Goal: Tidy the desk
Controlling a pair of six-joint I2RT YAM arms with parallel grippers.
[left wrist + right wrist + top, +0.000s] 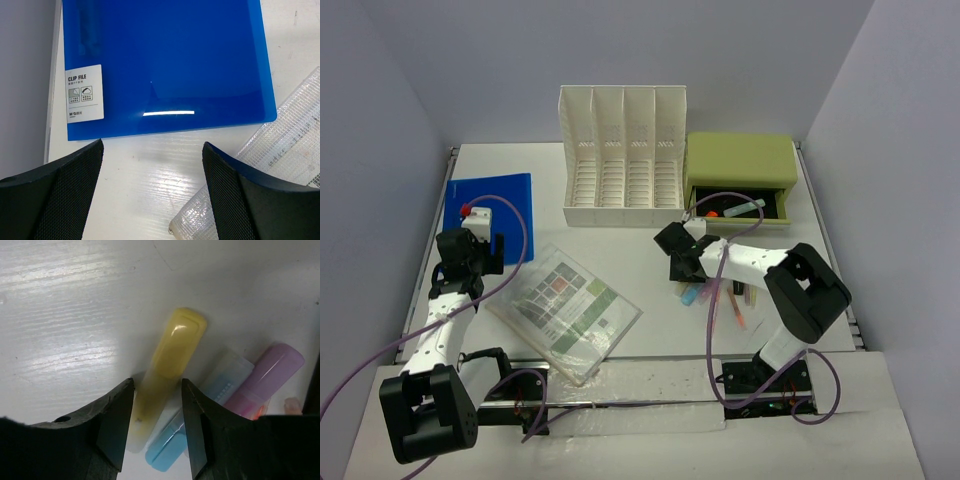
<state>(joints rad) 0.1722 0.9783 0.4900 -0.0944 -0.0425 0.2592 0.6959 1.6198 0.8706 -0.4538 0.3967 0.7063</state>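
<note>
The white desk (520, 165) holds everything. My right gripper (688, 280) (157, 382) is down on a cluster of highlighters (720, 297), its jaws still partly open around a yellow highlighter (172, 350) that lies on the desk. A blue-capped highlighter (167, 455) and a purple one (272, 370) lie right beside it. My left gripper (470, 232) (152, 145) hangs open over bare desk just short of the near edge of a blue clip file (490, 200) (165, 65), holding nothing.
A clear mesh pouch (565, 310) (280, 150) with papers lies between the arms, its corner under my left gripper's right finger. A white slotted file rack (620, 155) stands at the back. Beside it a green drawer box (740, 170) has its drawer (735, 208) open with small items inside.
</note>
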